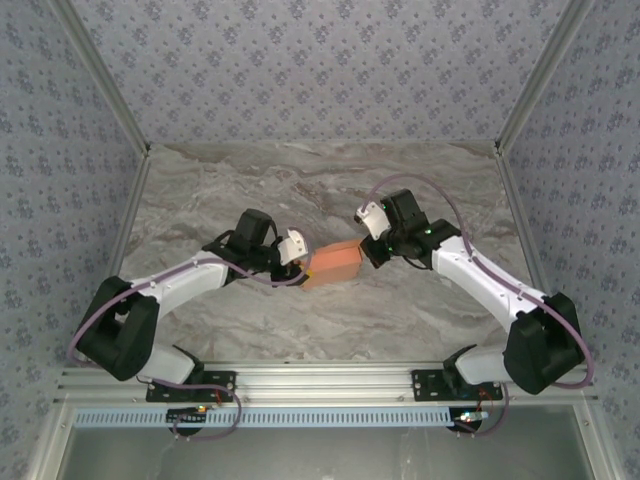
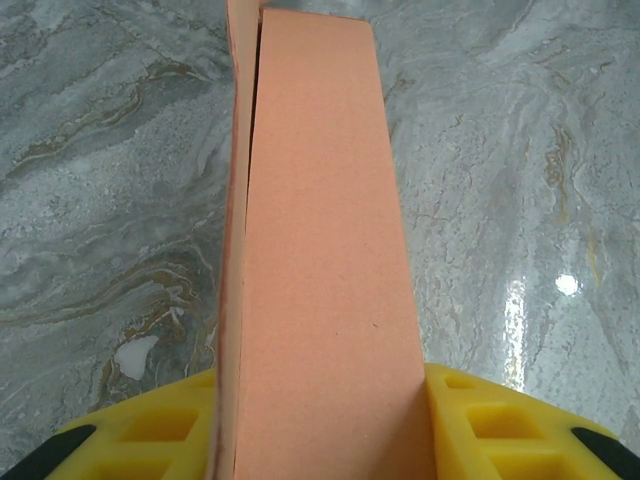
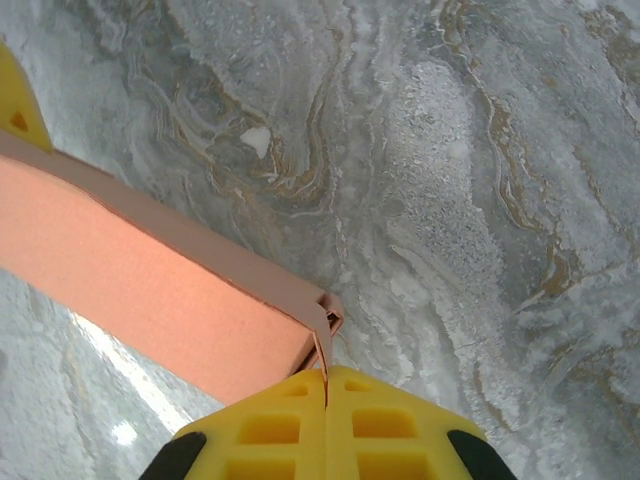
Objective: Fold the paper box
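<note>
The paper box is a salmon-orange rectangular box held just above the marble table between both arms. My left gripper is shut on its left end; in the left wrist view the box runs away from me, clamped between the yellow fingers. My right gripper is at the right end. Its yellow jaws are pressed together on a thin end flap of the box. A narrow flap edge stands along the box's back side.
Patterned walls enclose the table on three sides. Bare marble surrounds the box. The arm bases sit on the metal rail at the near edge. A yellow finger of the left gripper shows at the box's far end.
</note>
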